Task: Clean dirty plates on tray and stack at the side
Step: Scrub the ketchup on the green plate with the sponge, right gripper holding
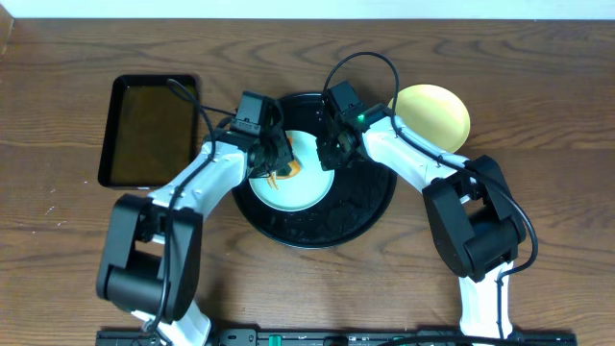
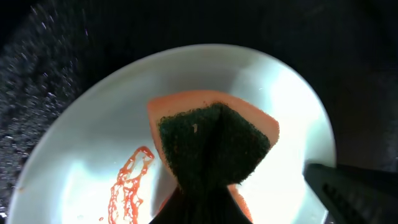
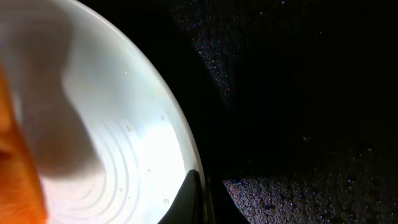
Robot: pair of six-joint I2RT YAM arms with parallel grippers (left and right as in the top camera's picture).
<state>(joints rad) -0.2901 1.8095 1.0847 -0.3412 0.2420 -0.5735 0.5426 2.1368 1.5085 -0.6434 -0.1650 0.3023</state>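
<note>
A pale mint green plate (image 1: pixel 298 187) with an orange-brown sauce smear (image 2: pixel 127 183) lies in the large round black tray (image 1: pixel 365 207). My left gripper (image 1: pixel 274 163) is shut on an orange sponge with a dark green scrub face (image 2: pixel 214 149), pressed onto the plate (image 2: pixel 87 137). My right gripper (image 1: pixel 332 154) is shut on the plate's right rim (image 3: pixel 180 137); its fingers (image 3: pixel 198 199) pinch the edge. A pale yellow plate (image 1: pixel 432 113) lies on the table right of the tray. A third plate is not visible.
A smaller rectangular black tray (image 1: pixel 149 130) lies at the far left on the wooden table (image 1: pixel 67 250). The right gripper's dark finger shows at the lower right of the left wrist view (image 2: pixel 354 186).
</note>
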